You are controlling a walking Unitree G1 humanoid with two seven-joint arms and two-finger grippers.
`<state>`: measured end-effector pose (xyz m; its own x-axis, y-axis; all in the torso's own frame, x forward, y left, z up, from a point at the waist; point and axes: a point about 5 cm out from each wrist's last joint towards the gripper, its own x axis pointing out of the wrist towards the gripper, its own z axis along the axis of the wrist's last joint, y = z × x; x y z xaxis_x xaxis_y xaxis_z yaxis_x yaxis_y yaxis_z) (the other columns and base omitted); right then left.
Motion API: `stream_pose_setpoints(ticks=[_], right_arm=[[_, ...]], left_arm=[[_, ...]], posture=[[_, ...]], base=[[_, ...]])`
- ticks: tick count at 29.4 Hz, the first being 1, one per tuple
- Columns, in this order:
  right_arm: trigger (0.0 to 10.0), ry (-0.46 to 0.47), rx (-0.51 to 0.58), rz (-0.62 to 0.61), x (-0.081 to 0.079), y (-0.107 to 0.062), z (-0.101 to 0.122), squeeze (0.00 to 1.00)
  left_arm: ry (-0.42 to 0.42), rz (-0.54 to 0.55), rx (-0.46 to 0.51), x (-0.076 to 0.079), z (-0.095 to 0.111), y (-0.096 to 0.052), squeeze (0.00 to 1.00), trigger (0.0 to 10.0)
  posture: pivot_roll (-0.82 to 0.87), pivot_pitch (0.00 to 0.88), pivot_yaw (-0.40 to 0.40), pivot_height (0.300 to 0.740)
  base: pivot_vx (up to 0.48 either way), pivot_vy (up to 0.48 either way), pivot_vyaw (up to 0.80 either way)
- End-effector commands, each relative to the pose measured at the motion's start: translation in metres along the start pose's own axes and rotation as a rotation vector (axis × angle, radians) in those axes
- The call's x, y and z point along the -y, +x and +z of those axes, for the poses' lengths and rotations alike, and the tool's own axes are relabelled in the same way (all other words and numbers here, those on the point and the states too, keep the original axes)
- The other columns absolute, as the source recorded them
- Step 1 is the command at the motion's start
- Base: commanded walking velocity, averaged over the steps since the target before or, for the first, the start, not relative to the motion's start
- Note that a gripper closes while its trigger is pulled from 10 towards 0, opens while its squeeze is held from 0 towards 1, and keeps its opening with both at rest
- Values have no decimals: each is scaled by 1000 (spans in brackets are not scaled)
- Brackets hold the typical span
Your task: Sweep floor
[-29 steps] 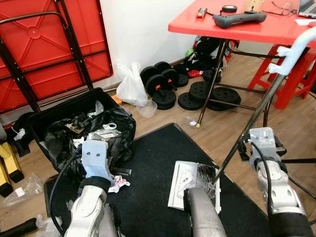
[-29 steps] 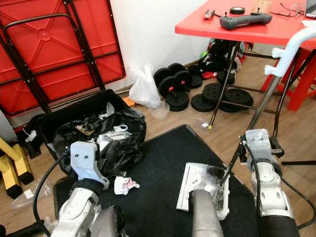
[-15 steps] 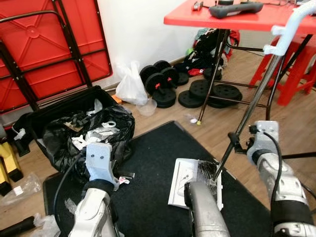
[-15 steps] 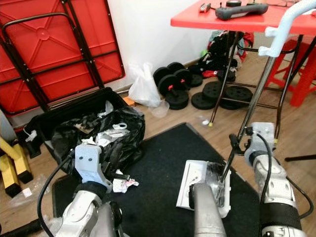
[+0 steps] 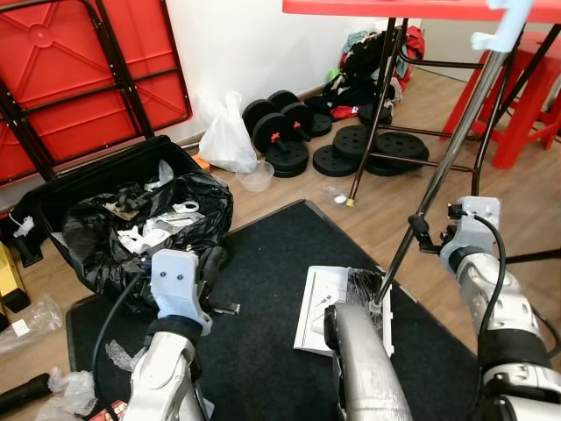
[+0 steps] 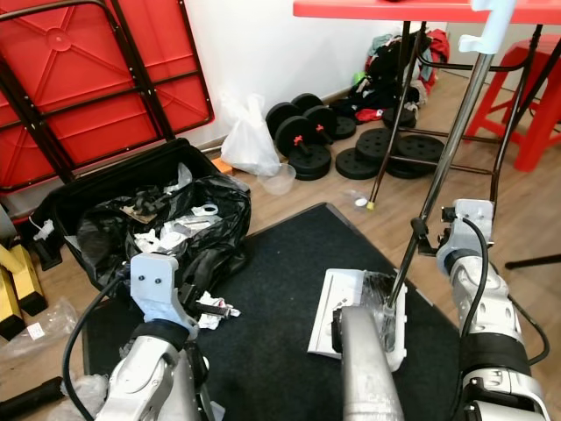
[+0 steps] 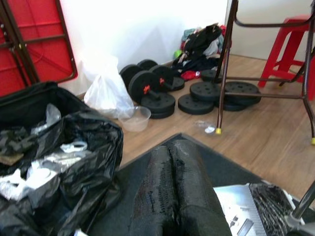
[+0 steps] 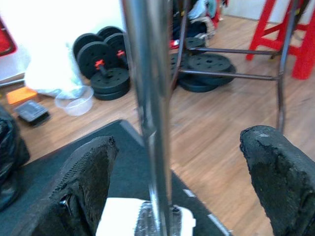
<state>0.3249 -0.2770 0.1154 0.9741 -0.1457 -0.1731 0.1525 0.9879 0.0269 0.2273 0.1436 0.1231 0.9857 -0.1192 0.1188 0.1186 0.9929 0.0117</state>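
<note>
A robot stands on a black mat point(image 5: 263, 289), mid-sweep. Its right hand point(image 8: 170, 182) has its fingers spread wide around a silver broom handle point(image 5: 443, 158) without gripping it. The handle slants down to a white dustpan point(image 6: 346, 311) on the mat, holding the broom's dark bristles. The left hand point(image 7: 172, 191), fingers pressed together and holding nothing, points toward one black bin bag point(image 5: 140, 232) full of rubbish. One crumpled scrap point(image 6: 210, 307) lies on the mat, and clear wrappers point(image 5: 26, 320) on the wooden floor (so the sweeping looks partly done). One red desk point(image 6: 394, 9) stands ahead.
</note>
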Motion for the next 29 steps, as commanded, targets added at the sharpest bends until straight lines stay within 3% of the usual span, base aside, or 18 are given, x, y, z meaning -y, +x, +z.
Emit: stream_pose_setpoints(ticks=[1,7,14,21,22,23,24,29], right_arm=[[10000,22,7,19,-2,3,0,0],[10000,26,31,49,-6,10,6,0],[10000,-44,97,118,-16,19,21,0],[10000,-78,90,131,-19,20,18,0],[2196,-78,90,131,-19,19,16,0],[2196,-78,90,131,-19,19,16,0],[0,-87,88,126,-18,18,14,0],[0,-114,84,101,-13,18,11,0]], left_arm=[[-2,-41,-21,1,-2,-2,0,10000],[-4,-50,-23,3,-1,-5,0,10000],[-14,-69,-35,7,1,-14,0,10000],[-19,-69,-40,8,2,-17,0,10000],[-21,-66,-42,8,2,-17,0,10000],[-21,-66,-42,8,2,-17,0,10000],[-22,-65,-43,8,3,-18,0,10000],[-26,-62,-48,8,3,-19,0,10000]], posture=[[-186,0,4,410],[-176,0,-1,410],[-158,29,0,410],[-151,40,-8,410],[-151,42,-9,410],[-151,42,-9,410],[-152,48,-9,410],[-155,53,-11,410]], base=[[0,0,0],[0,0,0],[0,0,0],[0,0,0],[0,0,0],[0,0,0],[0,0,0],[0,0,0]])
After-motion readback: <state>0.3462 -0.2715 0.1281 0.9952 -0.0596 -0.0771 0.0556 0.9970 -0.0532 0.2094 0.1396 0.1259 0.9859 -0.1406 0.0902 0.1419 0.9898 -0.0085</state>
